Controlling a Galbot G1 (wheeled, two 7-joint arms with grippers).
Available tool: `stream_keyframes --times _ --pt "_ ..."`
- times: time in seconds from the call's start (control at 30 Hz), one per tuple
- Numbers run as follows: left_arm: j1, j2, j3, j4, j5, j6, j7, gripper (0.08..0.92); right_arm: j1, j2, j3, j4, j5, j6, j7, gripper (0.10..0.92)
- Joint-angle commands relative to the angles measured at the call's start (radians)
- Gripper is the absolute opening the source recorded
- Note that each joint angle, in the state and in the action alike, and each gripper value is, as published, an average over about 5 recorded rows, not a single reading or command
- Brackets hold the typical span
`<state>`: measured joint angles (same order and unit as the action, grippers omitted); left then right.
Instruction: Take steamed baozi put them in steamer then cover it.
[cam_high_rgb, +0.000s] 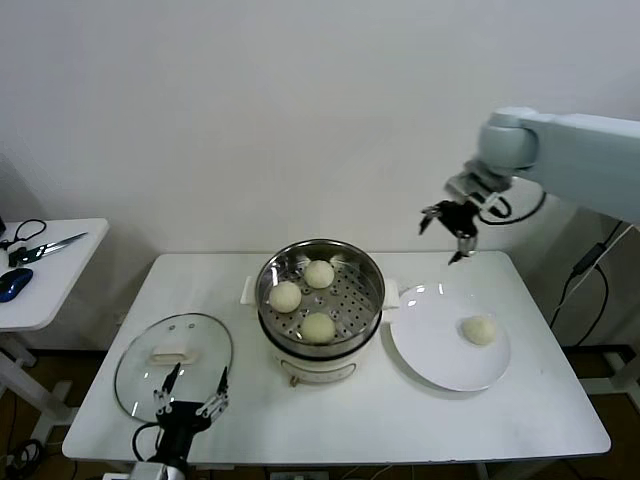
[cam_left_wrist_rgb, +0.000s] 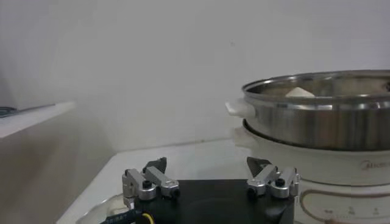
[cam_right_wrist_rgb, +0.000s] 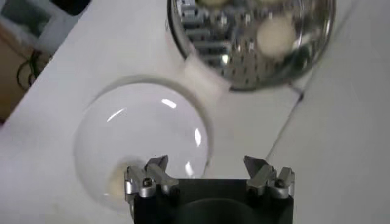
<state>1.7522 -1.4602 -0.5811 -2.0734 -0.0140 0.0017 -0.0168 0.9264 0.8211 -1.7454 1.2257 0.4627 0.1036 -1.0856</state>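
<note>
Standing across from the white table (cam_high_rgb: 330, 420), I see the robot's right arm reaching in from high on its own right side, well above everything else. Below and toward the middle from that arm's claw sits the steamer (cam_high_rgb: 320, 345), a shiny steel pot on a white base, uncovered, with three steamed baozi (cam_high_rgb: 318, 327) resting on its perforated tray, apart from one another. Directly beneath the right gripper (cam_high_rgb: 447, 226), and well below it, lies the flat white plate (cam_high_rgb: 430, 355), just beside the steamer's base; the fourth bun (cam_high_rgb: 479, 330) sits alone on it, toward its far side from the pot. The right gripper hangs in the air with its fingers spread wide, released and carrying nothing; its own camera looks straight down past them onto the plate (cam_right_wrist_rgb: 146, 140) and the open steamer (cam_right_wrist_rgb: 256, 42). On the other side of the pot lies the cover (cam_high_rgb: 174, 357), a clear glass lid with a white handle at its centre, flat on the table. The left gripper (cam_high_rgb: 190, 388) hovers low at the table's near edge, over the lid's near rim, its fingers also spread and empty; from its wrist camera its fingers (cam_left_wrist_rgb: 149, 182) point toward the back wall, with the steamer off to their right.
</note>
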Motion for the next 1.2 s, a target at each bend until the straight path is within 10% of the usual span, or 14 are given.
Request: stream_keyframes --times 0.03,1.2 --pt "-0.007 0.001 -0.001 0.002 -0.012 0.01 -0.011 0.823 -0.203 -0.196 0.055 -0.084 0.011 -0.169 0.0 0.823" --pt "0.05 -0.01 -0.025 -0.004 0.001 -0.006 -0.015 0.823 -0.746 -0.024 0.517 -0.381 -0.302 -0.198 0.063 0.823"
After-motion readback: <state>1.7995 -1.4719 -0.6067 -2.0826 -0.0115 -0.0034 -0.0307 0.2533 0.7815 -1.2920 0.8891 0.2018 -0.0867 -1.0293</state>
